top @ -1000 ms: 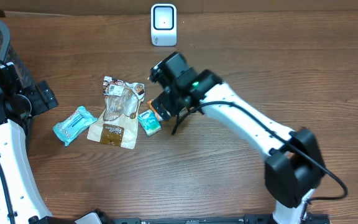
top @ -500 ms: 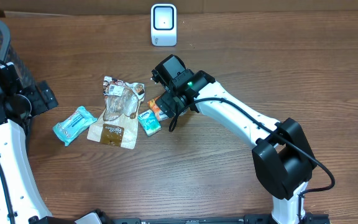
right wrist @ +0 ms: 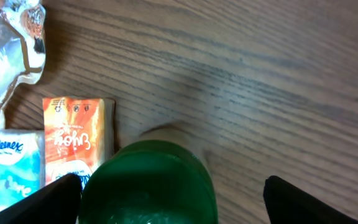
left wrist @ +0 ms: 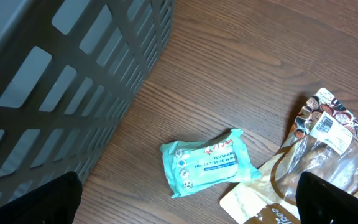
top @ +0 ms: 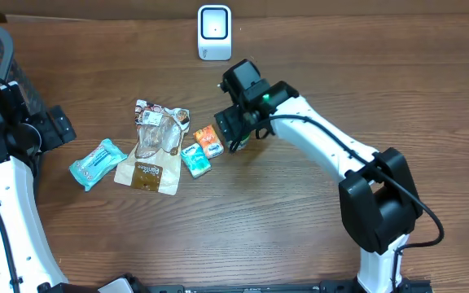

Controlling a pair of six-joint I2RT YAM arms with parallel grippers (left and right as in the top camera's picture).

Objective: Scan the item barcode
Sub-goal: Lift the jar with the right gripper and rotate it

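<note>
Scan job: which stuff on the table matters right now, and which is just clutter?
Job: barcode scanner; green-lidded tub, likely the item; right pincer beside it.
Lying about: Kleenex pack; snack bag; teal tissue pack; grey basket.

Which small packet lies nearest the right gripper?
The orange packet, just beside the right gripper; the Kleenex pack and teal wipes lie farther left.

- The left arm [top: 5, 191] is standing at the left edge, its left gripper [top: 55, 127] showing jaws wide apart and empty.
- The right arm [top: 324, 148] is reaching toward centre, its right gripper [top: 234, 134] pointing downward, jaws spread and empty.
</note>
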